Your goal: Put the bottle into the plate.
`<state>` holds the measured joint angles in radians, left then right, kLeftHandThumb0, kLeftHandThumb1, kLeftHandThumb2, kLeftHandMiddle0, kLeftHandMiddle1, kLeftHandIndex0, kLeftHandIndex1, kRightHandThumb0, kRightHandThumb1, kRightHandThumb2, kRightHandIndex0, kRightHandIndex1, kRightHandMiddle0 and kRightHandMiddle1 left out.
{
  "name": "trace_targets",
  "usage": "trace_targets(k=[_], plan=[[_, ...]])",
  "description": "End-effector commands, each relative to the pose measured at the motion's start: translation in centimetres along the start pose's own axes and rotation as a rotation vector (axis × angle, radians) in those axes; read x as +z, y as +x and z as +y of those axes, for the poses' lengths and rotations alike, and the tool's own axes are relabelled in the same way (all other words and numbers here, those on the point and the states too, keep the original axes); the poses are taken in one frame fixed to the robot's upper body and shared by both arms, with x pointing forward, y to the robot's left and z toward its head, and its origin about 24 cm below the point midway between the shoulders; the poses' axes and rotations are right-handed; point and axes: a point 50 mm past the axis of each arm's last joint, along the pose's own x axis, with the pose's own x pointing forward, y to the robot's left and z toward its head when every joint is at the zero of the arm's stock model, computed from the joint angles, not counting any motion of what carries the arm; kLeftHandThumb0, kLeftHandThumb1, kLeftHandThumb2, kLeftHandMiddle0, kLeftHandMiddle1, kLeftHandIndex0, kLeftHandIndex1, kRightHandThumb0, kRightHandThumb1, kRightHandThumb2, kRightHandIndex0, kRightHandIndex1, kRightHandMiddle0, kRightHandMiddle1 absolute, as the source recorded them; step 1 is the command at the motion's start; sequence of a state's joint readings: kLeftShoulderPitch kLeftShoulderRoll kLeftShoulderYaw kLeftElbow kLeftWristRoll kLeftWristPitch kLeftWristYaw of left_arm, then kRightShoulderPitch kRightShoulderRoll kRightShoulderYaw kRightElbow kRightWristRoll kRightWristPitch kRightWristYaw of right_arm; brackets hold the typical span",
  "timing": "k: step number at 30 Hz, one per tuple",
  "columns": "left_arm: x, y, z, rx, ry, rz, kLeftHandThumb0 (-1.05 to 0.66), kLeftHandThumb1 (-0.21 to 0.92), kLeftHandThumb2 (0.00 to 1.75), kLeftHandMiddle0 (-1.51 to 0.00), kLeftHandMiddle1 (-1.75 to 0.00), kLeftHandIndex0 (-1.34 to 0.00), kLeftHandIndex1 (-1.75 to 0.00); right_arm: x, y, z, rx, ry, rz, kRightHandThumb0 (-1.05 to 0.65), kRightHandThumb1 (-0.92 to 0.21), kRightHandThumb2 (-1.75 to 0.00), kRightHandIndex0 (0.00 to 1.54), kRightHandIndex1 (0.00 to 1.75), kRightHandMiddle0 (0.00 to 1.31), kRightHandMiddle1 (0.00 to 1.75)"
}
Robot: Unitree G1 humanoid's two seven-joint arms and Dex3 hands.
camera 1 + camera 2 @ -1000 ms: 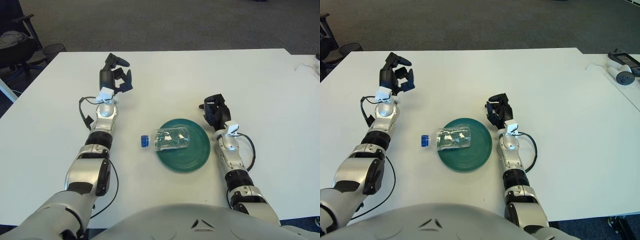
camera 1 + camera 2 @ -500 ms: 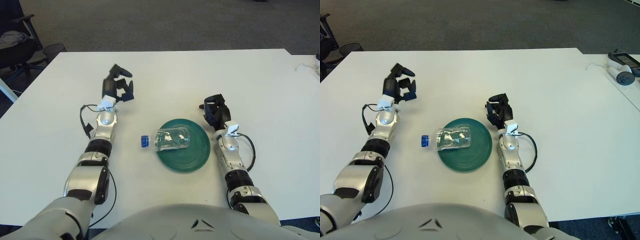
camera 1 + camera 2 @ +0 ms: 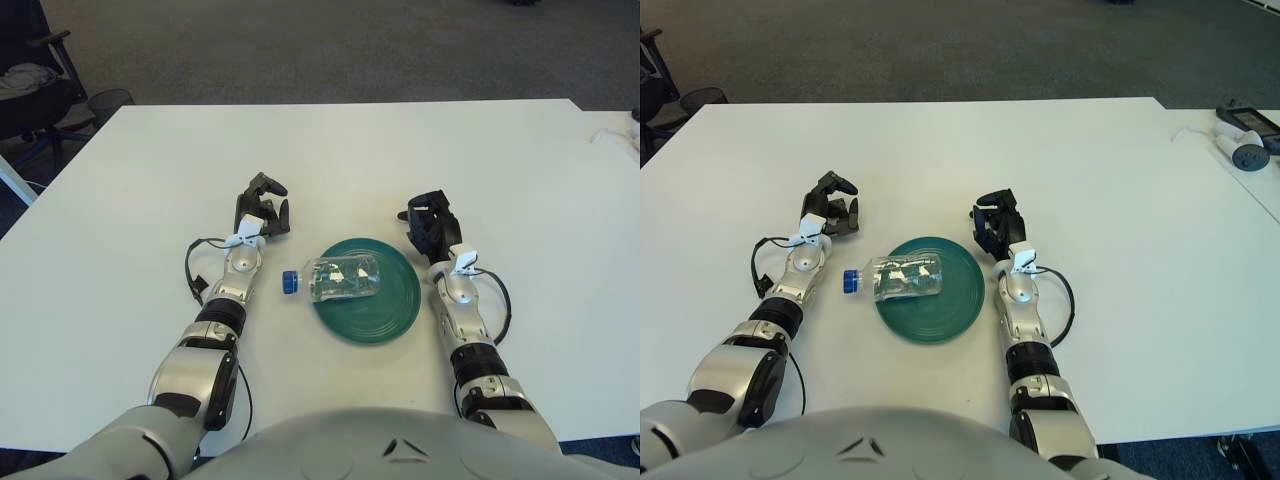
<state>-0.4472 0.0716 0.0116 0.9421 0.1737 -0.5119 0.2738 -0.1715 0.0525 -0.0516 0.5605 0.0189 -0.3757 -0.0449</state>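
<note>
- The left hand (image 3: 262, 205) sits low over the white table (image 3: 130, 180), left of the middle and nearer the front edge than the back one. Its fingers are loosely curled and spread, and they hold nothing. It is just up and to the left of the bottle's cap, not touching it.
- The bottle (image 3: 338, 278) is clear plastic and lies on its side, long axis running left to right. Its body rests on the left part of the plate, while its neck and blue cap (image 3: 288, 282) stick out past the plate's left rim above the bare table.
- The plate (image 3: 390, 310) is round and dark green. It lies flat near the middle of the table, closer to the front edge, between the two hands.
- The right hand (image 3: 432, 222) rests just beyond the plate's upper right rim, with its forearm running back toward the front edge. Its fingers are bent inward and grip nothing.
- A small grey device (image 3: 1248, 152) with a white cable lies at the far right edge, well apart from everything else.
</note>
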Motion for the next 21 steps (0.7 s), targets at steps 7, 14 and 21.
trace_targets(k=[7,14,21], plan=[[-3.3,-2.7,-2.1,-0.097,-0.003,0.176,-0.49,0.26,1.39,-1.22,-1.75,-0.65,-1.75,-5.0,-3.4,-0.8,-0.027,-0.013,0.282,-0.35,-0.85,-0.61,0.27,1.39,0.23,1.75],[-4.6,-3.3,-2.5,-0.127,-0.035,0.252,-0.49,0.26,1.39,-1.22,-1.75,-0.65,-1.75,-4.9,-3.5,-0.9,-0.025,-0.008,0.284,-0.35,-0.85,-0.62,0.28,1.39,0.23,1.75],[-4.4,-2.9,-2.4,-0.103,-0.099,0.266,-0.50,0.23,1.42,-1.21,-1.75,-0.67,-1.75,-4.9,-3.6,-1.0,-0.027,-0.009,0.286,-0.35,-0.85,-0.62,0.28,1.38,0.23,1.75]])
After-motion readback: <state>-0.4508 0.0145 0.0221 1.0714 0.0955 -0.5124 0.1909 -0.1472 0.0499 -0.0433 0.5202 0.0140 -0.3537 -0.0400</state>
